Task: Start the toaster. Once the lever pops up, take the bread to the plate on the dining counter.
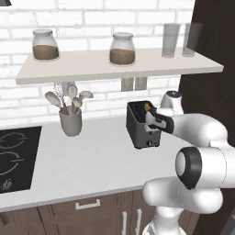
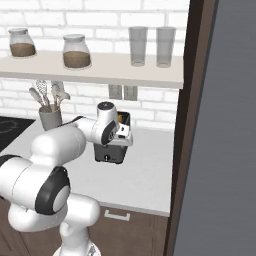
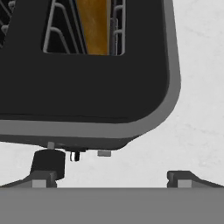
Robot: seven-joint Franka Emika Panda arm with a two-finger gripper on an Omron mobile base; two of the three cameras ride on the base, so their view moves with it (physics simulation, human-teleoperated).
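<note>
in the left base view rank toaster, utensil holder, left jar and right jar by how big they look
1. toaster, largest
2. utensil holder with its spoons
3. left jar and right jar: these look about alike, so no ranking between them. The jars sit farther back on the shelf, so true sizes are unsure.

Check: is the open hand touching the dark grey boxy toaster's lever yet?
Cannot tell. In the hand view one fingertip sits right under the lever on the toaster; no clear gap or contact. The hand is open.
</note>
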